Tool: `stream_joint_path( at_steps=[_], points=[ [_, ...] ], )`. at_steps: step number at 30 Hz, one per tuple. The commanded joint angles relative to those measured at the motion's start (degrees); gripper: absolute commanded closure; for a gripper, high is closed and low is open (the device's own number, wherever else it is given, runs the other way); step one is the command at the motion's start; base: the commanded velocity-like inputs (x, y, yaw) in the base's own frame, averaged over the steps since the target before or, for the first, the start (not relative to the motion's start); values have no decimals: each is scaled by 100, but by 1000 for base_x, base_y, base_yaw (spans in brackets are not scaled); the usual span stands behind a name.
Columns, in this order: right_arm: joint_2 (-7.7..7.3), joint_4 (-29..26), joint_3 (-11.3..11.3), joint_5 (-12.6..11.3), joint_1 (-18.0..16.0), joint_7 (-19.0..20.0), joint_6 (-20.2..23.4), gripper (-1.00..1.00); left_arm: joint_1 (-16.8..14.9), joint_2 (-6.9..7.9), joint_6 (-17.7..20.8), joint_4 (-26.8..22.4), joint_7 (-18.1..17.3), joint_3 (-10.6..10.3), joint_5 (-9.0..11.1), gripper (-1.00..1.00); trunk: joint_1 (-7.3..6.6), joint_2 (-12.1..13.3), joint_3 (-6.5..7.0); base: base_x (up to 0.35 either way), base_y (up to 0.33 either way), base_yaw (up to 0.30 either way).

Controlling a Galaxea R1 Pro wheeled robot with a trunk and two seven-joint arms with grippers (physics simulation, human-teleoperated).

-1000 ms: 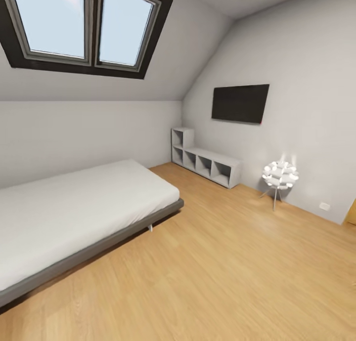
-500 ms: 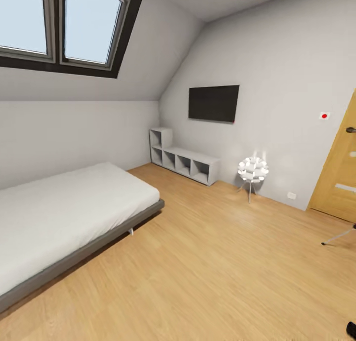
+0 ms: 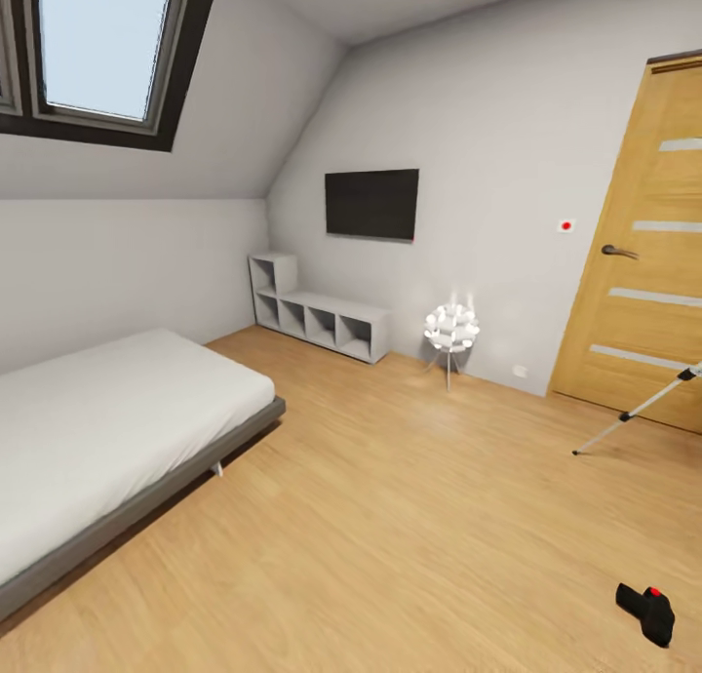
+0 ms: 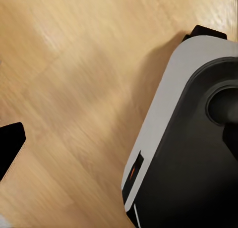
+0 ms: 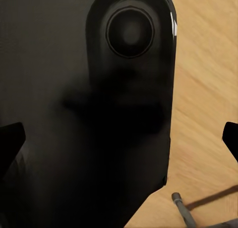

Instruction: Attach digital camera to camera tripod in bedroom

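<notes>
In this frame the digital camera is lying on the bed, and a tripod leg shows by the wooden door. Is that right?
Not quite. In the head view the digital camera lies on the wood floor, well away from the bed. The rest holds: a leg of the camera tripod shows by the wooden door.

I am looking into a bedroom in a home, up under the roof. A low bed (image 3: 117, 429) with a grey frame and pale mattress is sitting at my left on a light wood floor (image 3: 390, 517). A skylight (image 3: 97, 54) is set in the sloping ceiling. A dark TV (image 3: 371, 204) is hanging on the grey wall above a white cube shelf (image 3: 317, 317), a small lamp (image 3: 450, 329) is glowing beside it, and a wooden door (image 3: 643, 254) is standing at my right.
</notes>
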Motion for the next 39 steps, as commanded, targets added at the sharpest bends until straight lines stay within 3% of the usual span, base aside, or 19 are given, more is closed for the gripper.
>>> stream_joint_path(
  at_steps=[1,7,17,18,22,29,39],
  points=[
    [1,-2,-5,-8,0,-2,-8,-100,3,1,34,-20,12,-2,27,-100,0,-2,-4,0,0,-296],
    [1,-2,-6,-7,0,-2,-8,-100,3,9,12,-116,-79,-34,23,-100,0,-2,-4,0,0,-296],
    [-6,-2,-6,-7,0,-2,-8,-100,3,-3,8,-140,-598,-44,18,-100,0,-2,-4,0,0,-296],
    [-7,-2,-6,-7,0,-2,-8,-100,3,4,8,-165,-769,3,34,-100,0,-2,-4,0,0,-296],
    [-14,-2,-6,-7,0,-2,-12,-100,3,8,8,-234,-915,21,130,-100,0,-2,-4,0,0,-296],
    [-21,-2,-6,-7,0,-2,-16,-100,3,-1,8,-654,-960,15,411,-100,0,-2,-4,0,0,-296],
    [-17,-2,-6,-7,0,1,-11,-100,3,-10,-146,-804,-935,-25,459,-100,0,-2,-4,0,0,-296]
  ],
)
